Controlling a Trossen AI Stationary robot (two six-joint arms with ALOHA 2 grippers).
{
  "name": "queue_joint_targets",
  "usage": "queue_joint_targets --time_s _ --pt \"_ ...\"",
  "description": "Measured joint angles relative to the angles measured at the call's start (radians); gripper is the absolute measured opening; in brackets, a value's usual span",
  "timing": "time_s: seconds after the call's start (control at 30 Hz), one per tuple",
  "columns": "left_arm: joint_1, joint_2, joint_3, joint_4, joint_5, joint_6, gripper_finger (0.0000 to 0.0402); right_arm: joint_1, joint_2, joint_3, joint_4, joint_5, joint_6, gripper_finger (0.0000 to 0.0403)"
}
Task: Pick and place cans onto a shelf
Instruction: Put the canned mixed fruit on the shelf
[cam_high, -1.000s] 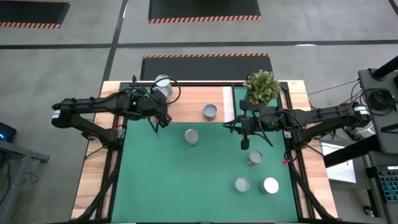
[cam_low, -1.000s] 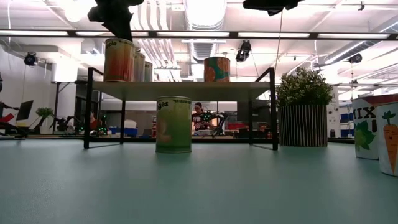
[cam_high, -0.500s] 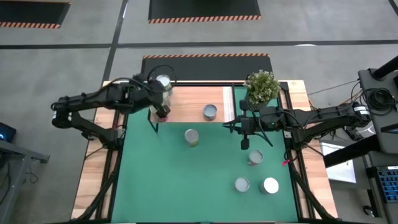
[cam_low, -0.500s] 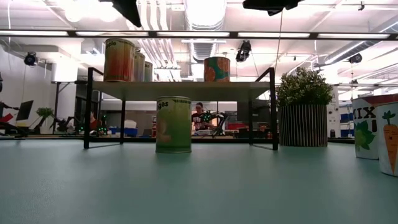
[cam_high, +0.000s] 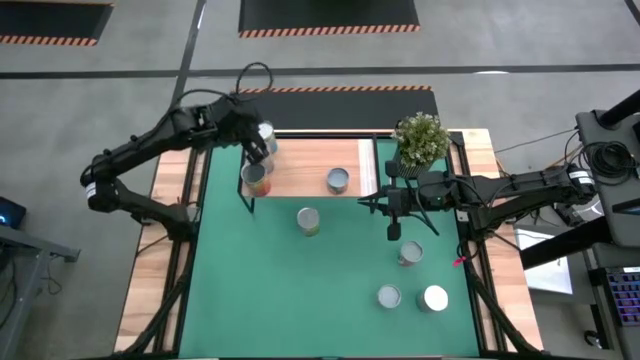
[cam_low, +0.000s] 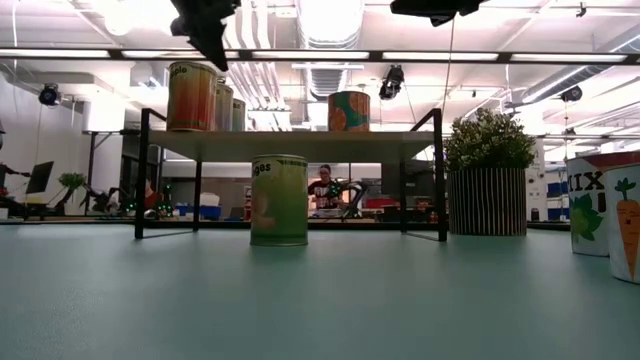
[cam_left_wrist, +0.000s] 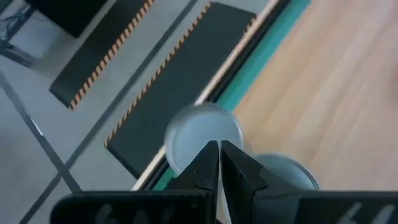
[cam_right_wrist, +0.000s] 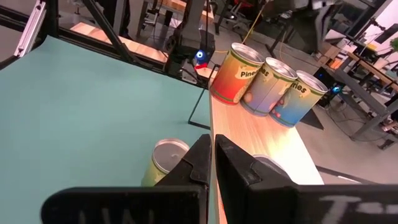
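Observation:
The shelf (cam_high: 310, 165) stands at the mat's far edge. Three cans stand in a row at its left end (cam_right_wrist: 266, 84) and one can (cam_high: 338, 180) stands nearer its right end. A green-labelled can (cam_high: 308, 220) stands on the mat in front of the shelf (cam_low: 290, 145). Three more cans (cam_high: 410, 252) stand on the mat at the near right. My left gripper (cam_high: 262, 150) hangs shut above the left-end cans (cam_left_wrist: 204, 134), touching nothing. My right gripper (cam_high: 393, 232) hovers shut over the mat to the shelf's right, holding nothing.
A potted green plant (cam_high: 420, 138) stands at the far right beside the shelf. The green mat (cam_high: 300, 300) has free room at its near left. Black frame posts run along both sides of the table. A person sits far off in the room (cam_low: 322, 188).
My left gripper has risen from just above the can at the shelf's near left corner. It has swung toward the table's far edge, rolling at the wrist, and stayed shut. That can stands uncovered on the shelf.

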Motion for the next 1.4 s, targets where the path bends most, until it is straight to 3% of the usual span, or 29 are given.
queue_joint_targets --time_s 0.13,0.3,0.5,0.67,0.9,1.17,1.4 --pt "-0.024 -0.026 0.000 0.052 0.004 -0.001 0.0000 0.000 0.000 0.000 -0.003 0.000 0.038 0.0011" --pt "-0.169 -0.096 -0.038 0.152 0.003 -0.010 0.0000 0.002 0.000 0.000 -0.026 0.001 0.151 0.0011" --pt "-0.414 -0.212 -0.206 0.386 -0.009 -0.016 0.0000 0.033 0.000 0.000 -0.073 0.001 0.350 0.0011" --pt "-0.589 -0.283 -0.371 0.606 -0.085 -0.004 0.0000 0.084 0.000 0.002 -0.128 -0.002 0.540 0.0011" --pt "-0.704 -0.331 -0.508 0.789 -0.111 0.029 0.0000 0.140 0.055 0.156 -0.554 -0.012 0.882 0.0011" --pt "-0.734 -0.329 -0.546 0.846 -0.111 0.027 0.0000 0.151 0.195 0.286 -1.150 -0.155 1.254 0.0011" --pt "-0.771 -0.329 -0.569 0.874 -0.111 0.004 0.0000 0.151 0.210 0.237 -1.202 -0.233 1.339 0.0011"
